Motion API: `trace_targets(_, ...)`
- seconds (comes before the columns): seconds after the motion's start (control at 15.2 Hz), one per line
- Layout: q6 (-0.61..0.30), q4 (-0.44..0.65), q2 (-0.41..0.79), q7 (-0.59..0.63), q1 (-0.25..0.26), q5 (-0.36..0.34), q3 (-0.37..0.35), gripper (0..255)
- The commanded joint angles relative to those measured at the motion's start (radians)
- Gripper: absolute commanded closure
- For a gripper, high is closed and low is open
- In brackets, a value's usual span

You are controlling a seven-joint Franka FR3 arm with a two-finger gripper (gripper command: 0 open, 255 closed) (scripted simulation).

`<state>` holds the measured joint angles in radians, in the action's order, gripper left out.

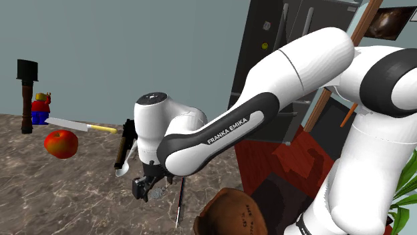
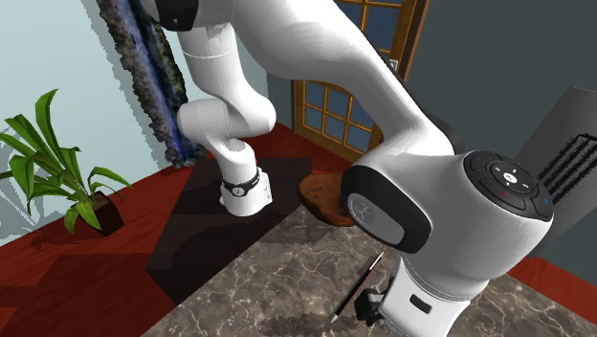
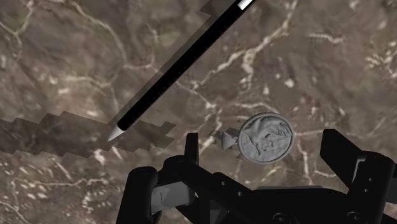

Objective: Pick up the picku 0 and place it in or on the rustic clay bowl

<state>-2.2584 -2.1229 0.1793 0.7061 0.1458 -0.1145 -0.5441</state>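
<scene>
Wrist view: black two-finger gripper (image 3: 248, 164) wide open, empty, above grey round embossed disc (image 3: 267, 137); being flat on brown marbled bench (image 3: 63, 63), it may slip away.

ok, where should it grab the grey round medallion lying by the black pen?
Best guess: take the grey medallion across its round rim, coming straight down from above. It lies flat on the marble top, face up, so only the edge offers opposing sides. Set the jaws clear of its small stub and the black pen.

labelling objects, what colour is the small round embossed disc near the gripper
The disc is plain grey, clearest in the wrist view.
</scene>
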Motion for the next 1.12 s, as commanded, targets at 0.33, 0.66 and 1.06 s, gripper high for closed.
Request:
trace_targets(0.33,-0.002,0.000,0.002,0.001,0.001,-0.002,0.000,0)
trace_targets(0.66,-0.002,0.000,0.002,0.001,0.001,-0.001,0.000,255)
trace_targets(1.06,0.010,0.004,-0.007,-0.003,-0.001,0.005,-0.001,255)
